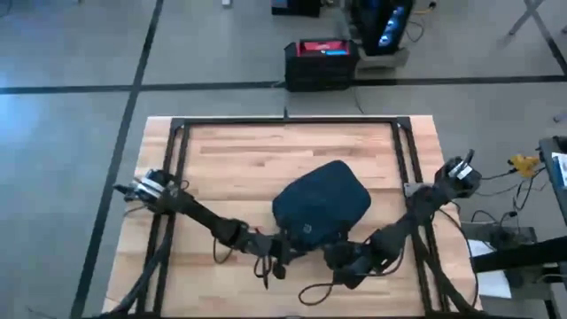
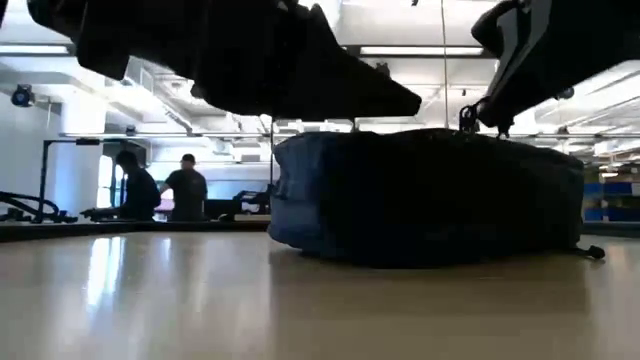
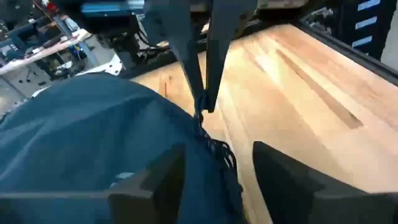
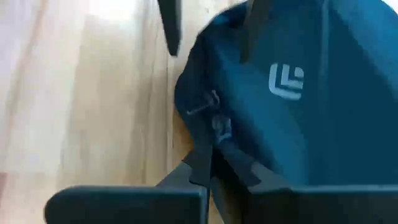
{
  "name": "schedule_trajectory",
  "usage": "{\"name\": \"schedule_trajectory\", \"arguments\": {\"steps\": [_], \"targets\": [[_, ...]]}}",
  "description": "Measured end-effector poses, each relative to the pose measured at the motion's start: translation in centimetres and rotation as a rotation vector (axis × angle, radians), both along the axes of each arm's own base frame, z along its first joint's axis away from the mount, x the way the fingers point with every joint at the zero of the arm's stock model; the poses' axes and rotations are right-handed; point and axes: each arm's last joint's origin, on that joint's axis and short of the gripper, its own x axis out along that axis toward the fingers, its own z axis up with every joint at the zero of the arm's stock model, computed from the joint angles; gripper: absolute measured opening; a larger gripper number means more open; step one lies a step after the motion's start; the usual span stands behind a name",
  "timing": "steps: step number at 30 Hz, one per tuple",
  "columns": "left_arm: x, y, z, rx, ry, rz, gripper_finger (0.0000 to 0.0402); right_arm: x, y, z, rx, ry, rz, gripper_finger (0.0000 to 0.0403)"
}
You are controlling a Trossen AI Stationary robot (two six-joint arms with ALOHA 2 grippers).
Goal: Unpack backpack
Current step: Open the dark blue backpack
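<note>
High camera looks straight down on the whole table (image 1: 248,151). Low camera sits at tabletop level, facing across into the room. Both wrist cameras peer forward, very close. All four views share the backpack (image 1: 321,213), lower centre in the high view.

We are looking into a robotics lab or workshop. A wooden bench (image 1: 266,159) is sitting on a grey concrete floor (image 1: 62,133) marked with dark lines, cables are trailing off the bench's right edge, and two people (image 2: 160,190) are standing at a worktop under long ceiling strip lights (image 2: 420,50).
</note>
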Motion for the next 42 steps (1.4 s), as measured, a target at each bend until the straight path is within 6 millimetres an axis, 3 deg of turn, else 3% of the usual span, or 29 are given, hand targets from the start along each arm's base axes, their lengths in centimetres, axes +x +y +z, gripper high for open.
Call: {"name": "schedule_trajectory", "arguments": {"steps": [6, 11, 14, 19, 23, 29, 35, 38, 42], "targets": [[0.1, 0.4, -1.8, -0.051, 0.081, 0.047, 0.0224, -0.1, -0.2, -0.4, 0.018, -0.004, -0.041, 0.0000], [0.4, 0.6, -2.5, -0.020, 0.066, 0.187, 0.0212, -0.1, -0.2, -0.4, 0.017, -0.007, -0.043, 0.0000], [0.4, 0.7, -2.4, -0.005, 0.071, 0.217, 0.0163, -0.2, -0.3, -0.4, 0.020, 0.001, -0.048, 0.0000], [-0.2, 0.6, -1.4, 0.023, 0.095, 0.254, 0.0024, -0.4, -0.1, -0.4, 0.030, 0.010, -0.040, 0.0000], [-1.0, 0.3, -0.5, 0.040, 0.124, 0.276, 0.0005, -0.9, -0.3, -0.4, 0.012, 0.053, -0.070, 0.0000], [-3.4, -0.9, 2.0, 0.084, 0.175, 0.279, 0.0001, -3.2, -1.4, -0.6, -0.060, 0.180, -0.205, 0.0000], [-7.7, -0.2, 3.5, 0.151, 0.294, 0.443, 0.0000, -5.6, -2.5, -0.6, -0.146, 0.260, -0.385, 0.0000], [-9.6, 1.1, 3.8, 0.196, 0.334, 0.523, 0.0000, -5.2, -2.2, -0.9, -0.101, 0.216, -0.387, 0.0000], [-11.2, 3.3, 4.1, 0.230, 0.351, 0.557, 0.0002, -3.1, -0.7, -1.0, 0.009, 0.081, -0.233, 0.0000]]}}
